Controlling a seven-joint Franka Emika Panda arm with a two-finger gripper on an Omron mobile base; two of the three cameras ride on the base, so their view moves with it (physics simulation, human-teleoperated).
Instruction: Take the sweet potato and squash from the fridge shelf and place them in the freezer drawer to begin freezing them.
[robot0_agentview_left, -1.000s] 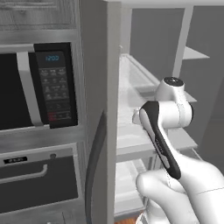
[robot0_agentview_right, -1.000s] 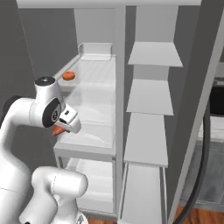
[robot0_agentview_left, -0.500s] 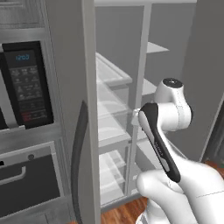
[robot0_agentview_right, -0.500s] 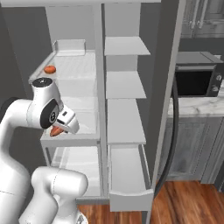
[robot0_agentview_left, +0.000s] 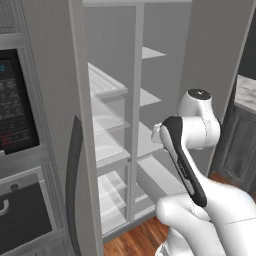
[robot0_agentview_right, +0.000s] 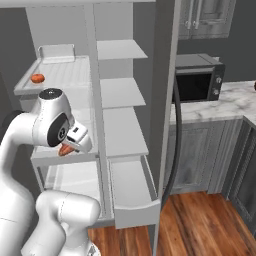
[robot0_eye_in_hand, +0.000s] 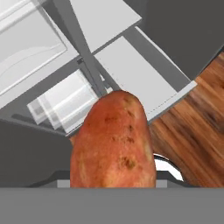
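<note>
The gripper (robot0_agentview_right: 70, 146) is closed narrowly on the sweet potato (robot0_eye_in_hand: 113, 142), which is seen at lower centre of the hand view. The open freezer drawer (robot0_agentview_right: 131, 186) is seen at lower centre of the right base view. An orange-red item (robot0_agentview_right: 37, 78) lies on the upper-left shelf (robot0_agentview_right: 60, 75).

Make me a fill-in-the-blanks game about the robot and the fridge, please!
1. The gripper is shut on a sweet ____.
2. The freezer drawer stands pulled ____.
3. The floor under the fridge is made of ____.
4. A small orange thing sits on a fridge ____.

Missing words: potato; open; wood; shelf
</note>
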